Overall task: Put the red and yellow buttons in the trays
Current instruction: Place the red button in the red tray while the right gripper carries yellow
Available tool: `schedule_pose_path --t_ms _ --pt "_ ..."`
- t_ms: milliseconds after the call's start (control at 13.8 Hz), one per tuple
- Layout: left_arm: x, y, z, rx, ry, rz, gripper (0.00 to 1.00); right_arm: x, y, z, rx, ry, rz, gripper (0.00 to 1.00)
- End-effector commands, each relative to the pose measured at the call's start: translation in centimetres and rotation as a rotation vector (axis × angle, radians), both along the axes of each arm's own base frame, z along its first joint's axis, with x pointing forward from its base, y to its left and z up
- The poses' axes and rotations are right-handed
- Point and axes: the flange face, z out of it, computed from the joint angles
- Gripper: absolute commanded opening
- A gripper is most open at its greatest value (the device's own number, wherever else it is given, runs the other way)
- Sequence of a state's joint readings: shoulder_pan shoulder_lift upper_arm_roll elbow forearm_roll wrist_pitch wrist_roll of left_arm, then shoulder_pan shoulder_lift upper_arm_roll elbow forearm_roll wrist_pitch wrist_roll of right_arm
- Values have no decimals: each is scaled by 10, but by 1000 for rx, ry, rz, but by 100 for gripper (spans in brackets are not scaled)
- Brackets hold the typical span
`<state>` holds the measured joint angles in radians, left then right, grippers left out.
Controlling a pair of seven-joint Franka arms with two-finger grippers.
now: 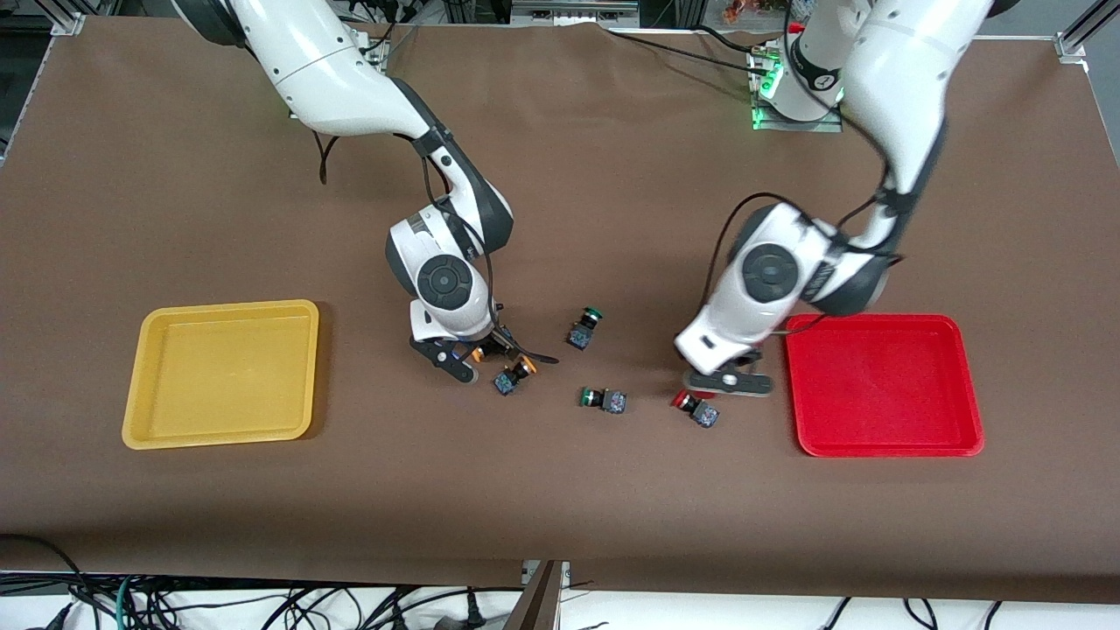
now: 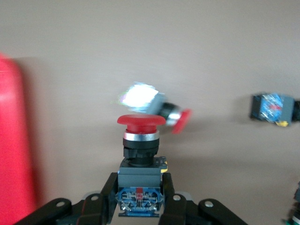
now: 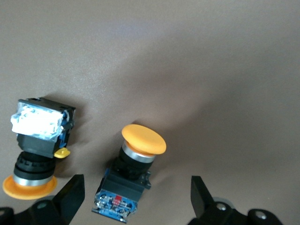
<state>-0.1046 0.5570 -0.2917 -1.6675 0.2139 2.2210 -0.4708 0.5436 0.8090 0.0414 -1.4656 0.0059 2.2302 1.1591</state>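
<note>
We see the left gripper [image 2: 140,199] low beside the red tray [image 1: 884,385], its fingers pinching one red button [image 2: 140,154] by the dark body; a second red button [image 1: 697,408] lies on the table just nearer the camera; the right gripper [image 3: 133,197] hangs spread wide around one yellow button [image 3: 133,164], the other yellow button [image 3: 40,140] beside it; the yellow tray [image 1: 223,372] sits toward the right arm's end.

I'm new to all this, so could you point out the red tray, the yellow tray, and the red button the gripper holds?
red tray [image 1: 884,385]: front view, on its bare floor.
yellow tray [image 1: 223,372]: front view, on its bare floor.
held red button [image 2: 140,121]: left wrist view, on its red cap.
</note>
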Motion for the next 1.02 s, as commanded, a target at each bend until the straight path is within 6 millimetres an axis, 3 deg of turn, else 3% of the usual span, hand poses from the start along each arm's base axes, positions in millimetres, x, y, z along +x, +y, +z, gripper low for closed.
schedule_pose_path --t_ms 0,145,218,291,364,655,727,945 --pt "3 63 50 -11 33 123 0 1 6 -5 3 -13 -8 100" --pt "13 121 57 -28 38 224 0 -1 9 -8 6 -17 -4 98" --pt "15 141 55 -27 45 241 0 -2 10 -10 4 -15 -1 91" --pt "17 159 51 -27 52 235 0 -1 9 -10 4 -16 -3 83" --pt "20 180 45 -31 59 242 0 0 9 -9 7 -20 -3 68" --pt "29 207 -20 -76 80 218 0 -1 10 -9 6 -21 9 16" --pt "31 208 -37 -79 82 215 0 0 8 -8 4 -23 11 10" --pt "30 230 -79 -91 101 189 0 12 -3 13 -17 -62 53 10"
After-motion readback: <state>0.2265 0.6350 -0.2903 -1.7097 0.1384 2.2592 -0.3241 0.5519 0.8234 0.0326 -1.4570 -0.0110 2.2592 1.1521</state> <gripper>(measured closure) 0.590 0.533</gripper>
